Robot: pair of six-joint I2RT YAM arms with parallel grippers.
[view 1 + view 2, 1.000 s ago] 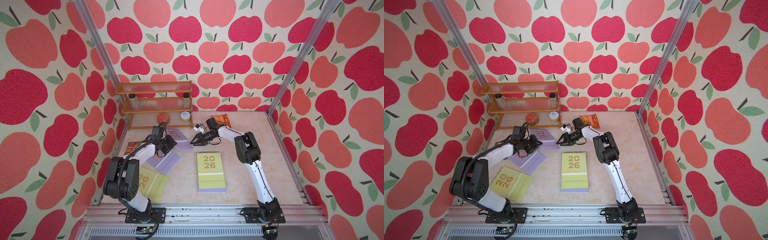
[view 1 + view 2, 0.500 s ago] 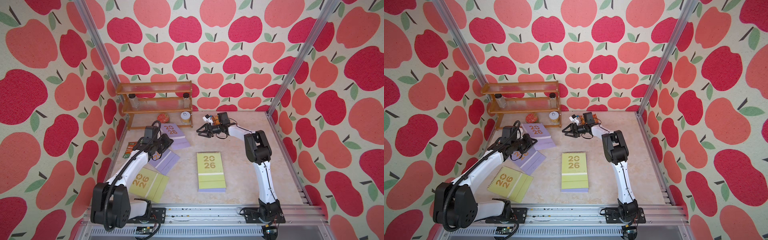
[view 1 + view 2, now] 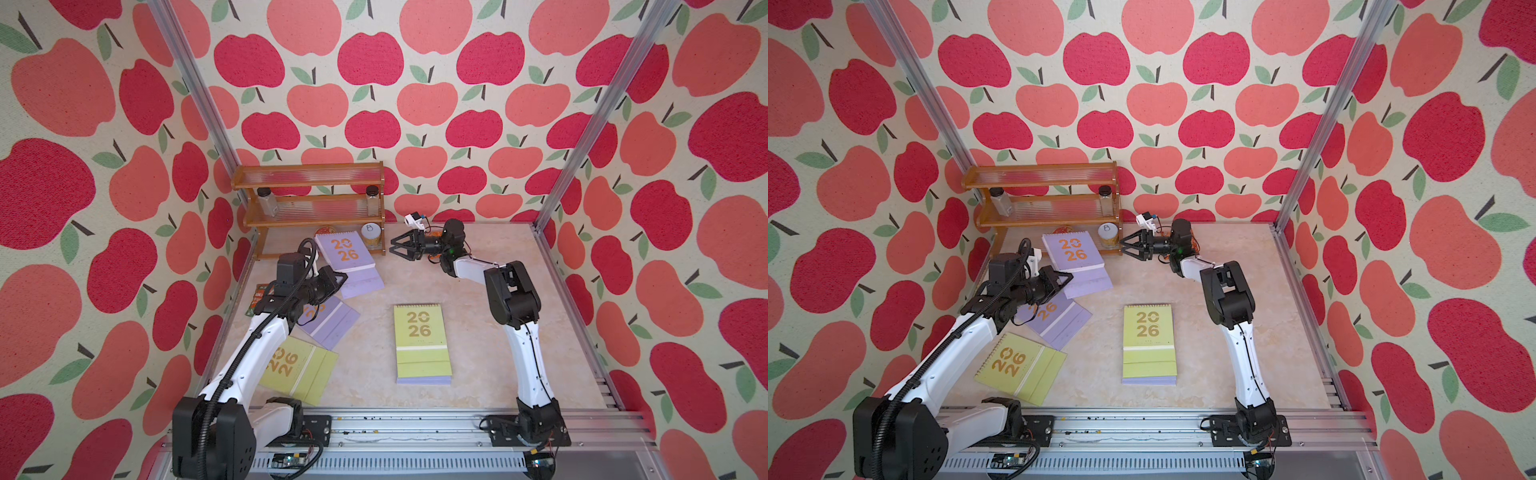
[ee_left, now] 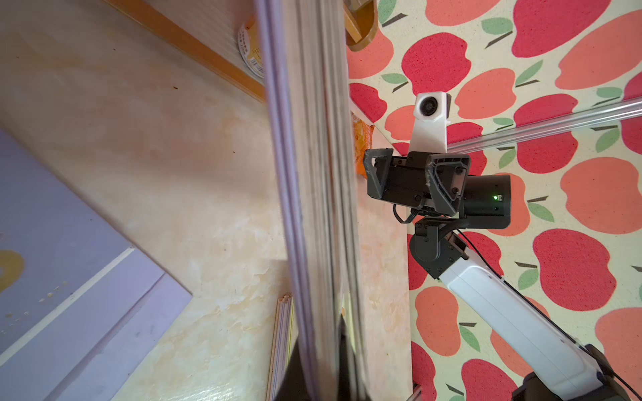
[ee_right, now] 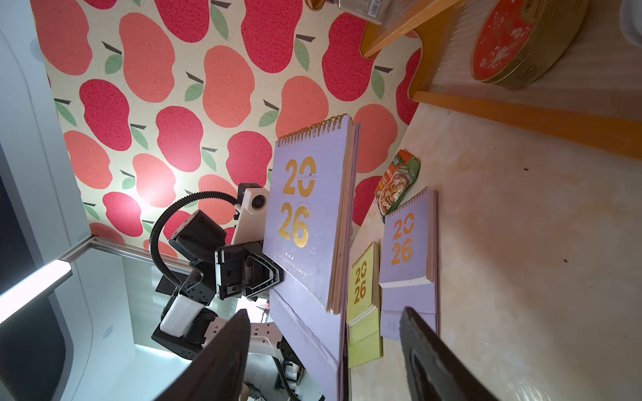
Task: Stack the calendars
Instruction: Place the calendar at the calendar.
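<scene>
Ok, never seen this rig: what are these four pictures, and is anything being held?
Two robot arms stand at the table's near edge, each ending in jaws. Two pictures look down from overhead, nearly the same view; the other two come from a camera on each wrist. The left jaws are shut on a lavender calendar, held clear of the table. The right jaws stand open and empty near the wooden rack. Lying flat: a small stack topped yellow-green, another yellow-green calendar and a lavender one.

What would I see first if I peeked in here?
Red and pink apple wallpaper covers every wall. Near the wooden rack, the left gripper holds up a lavender calendar, facing the open right gripper. A yellow-green calendar tops the pile mid-table.
</scene>
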